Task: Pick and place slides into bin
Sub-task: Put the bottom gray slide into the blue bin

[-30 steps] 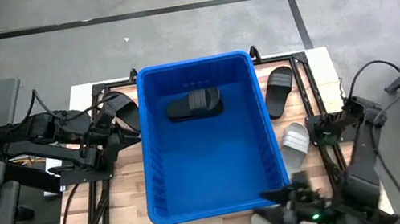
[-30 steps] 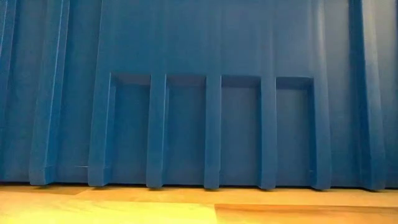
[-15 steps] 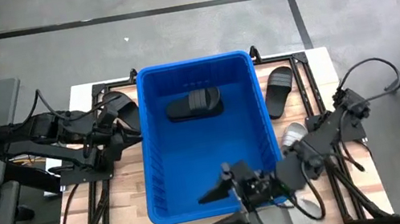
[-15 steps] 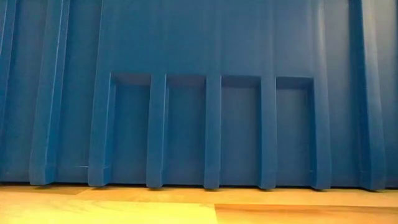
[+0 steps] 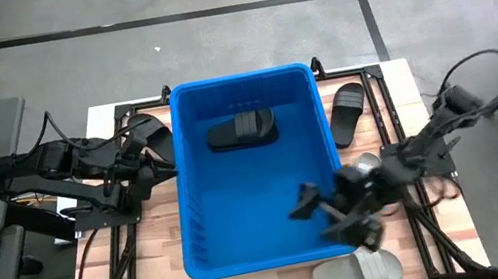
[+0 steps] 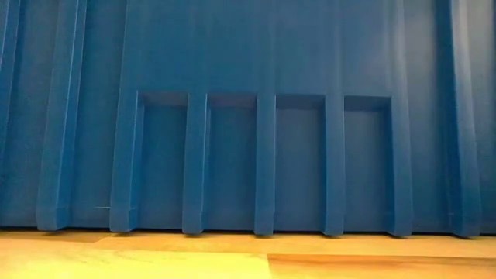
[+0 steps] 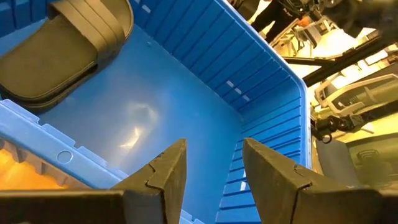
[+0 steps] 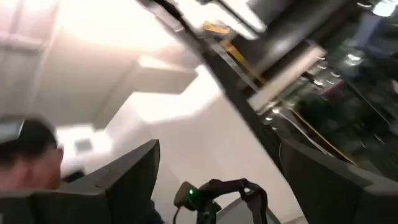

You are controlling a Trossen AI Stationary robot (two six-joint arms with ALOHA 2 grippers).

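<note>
Wooden table (image 5: 160,246) bears ribbed blue plastic bin (image 5: 207,238).

- The bright-blue ribbed bin (image 5: 205,230) sits mid-table.
- One black slide (image 5: 241,130) lies flat inside the bin, near its far wall.
- Another black slide (image 5: 349,113) lies on the table right of the bin.
- A light grey slide (image 5: 357,269) lies by the bin's near right corner.

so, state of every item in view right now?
bin: upright on table, one black slide inside
black slide by left arm: on table, outside bin
black slide on right: on table, outside
grey slide at front: on table, outside
left gripper: open, empty, at bin's left wall
right gripper: open, empty, over bin's front right corner
</note>
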